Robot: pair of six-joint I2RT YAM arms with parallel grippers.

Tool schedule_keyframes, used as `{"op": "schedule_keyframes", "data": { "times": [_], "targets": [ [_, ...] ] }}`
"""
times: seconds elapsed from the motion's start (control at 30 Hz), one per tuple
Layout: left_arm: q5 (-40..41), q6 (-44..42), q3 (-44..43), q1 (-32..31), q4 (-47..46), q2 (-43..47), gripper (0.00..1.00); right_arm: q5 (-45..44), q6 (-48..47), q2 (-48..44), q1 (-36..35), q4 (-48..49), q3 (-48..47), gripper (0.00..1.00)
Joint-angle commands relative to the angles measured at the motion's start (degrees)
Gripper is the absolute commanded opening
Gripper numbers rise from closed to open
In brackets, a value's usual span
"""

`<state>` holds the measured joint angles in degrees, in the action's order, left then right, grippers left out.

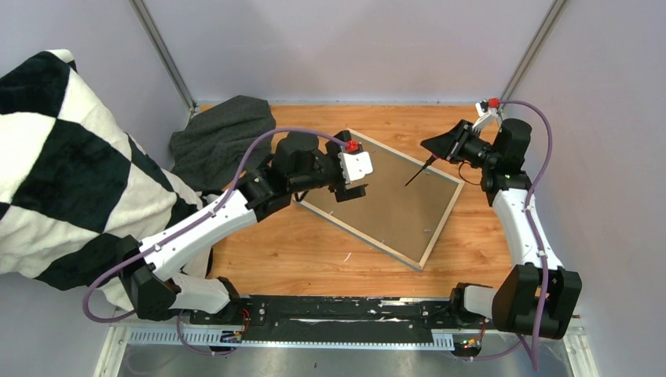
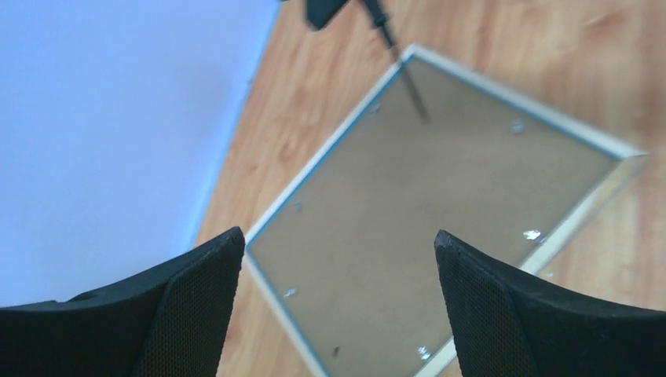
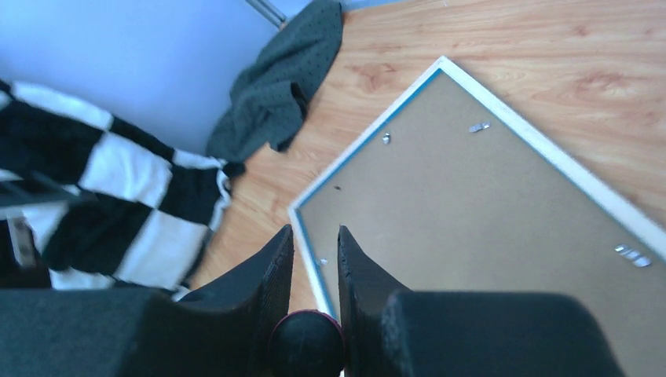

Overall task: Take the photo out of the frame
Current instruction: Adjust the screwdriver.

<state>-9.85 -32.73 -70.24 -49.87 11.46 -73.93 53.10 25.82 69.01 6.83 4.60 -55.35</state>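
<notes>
Your left tool (image 2: 334, 236) gapes wide above the frame (image 1: 442, 226), at its 10 o'clock edge; your right tool (image 3: 314, 229) pinches a thin probe (image 1: 418, 173). Likely light and stiff: grip its rim.

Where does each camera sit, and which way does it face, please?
Top external: above and behind the bases, looking down on the table; left arm and right arm show.
Left wrist: over the frame, looking down at its back; open left hand shows.
Right wrist: facing across the frame to the grey cloth; right hand, gripping a tool, shows.
All share the frame.
</notes>
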Motion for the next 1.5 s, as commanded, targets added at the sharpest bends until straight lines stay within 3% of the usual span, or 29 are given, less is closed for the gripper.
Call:
{"op": "schedule_keyframes", "data": {
  "times": [0.0, 0.2, 0.6, 0.87, 1.1, 1.3, 1.37, 1.47],
  "targets": [
    [-17.7, 5.7, -5.5, 0.3, 10.3, -5.0, 0.87, -6.7, 23.2, -0.5, -0.9, 4.8, -0.1, 0.0],
    [-23.6, 7.7, -12.2, 0.3, 14.3, -10.8, 0.8, -9.0, 38.8, -1.5, -0.9, 12.0, 5.8, 0.0],
    [-29.0, 13.9, -20.7, 0.2, 17.3, -20.4, 0.7, -11.2, 46.5, -5.7, -4.6, 18.4, 13.9, 0.0],
    [-18.5, 20.2, -24.4, 0.3, 14.6, -25.6, 0.7, -11.5, 45.1, -6.0, -6.6, 19.9, 15.2, 0.0],
    [-16.2, 22.0, -25.8, 0.2, 14.3, -28.5, 0.52, -11.4, 45.4, -5.8, -6.6, 21.0, 15.8, 0.0],
    [-12.2, 21.7, -25.7, 0.5, 13.8, -29.3, 0.51, -10.3, 45.3, -6.0, -6.6, 21.9, 16.2, 0.0],
    [-12.1, 21.4, -26.2, 0.6, 14.0, -29.8, 0.44, -9.5, 45.6, -6.0, -8.3, 22.6, 16.2, 0.0],
    [-13.1, 20.7, -27.1, 1.0, 14.4, -30.4, 0.23, -8.9, 45.5, -6.1, -9.0, 23.1, 16.1, 0.0]
  ]
}}
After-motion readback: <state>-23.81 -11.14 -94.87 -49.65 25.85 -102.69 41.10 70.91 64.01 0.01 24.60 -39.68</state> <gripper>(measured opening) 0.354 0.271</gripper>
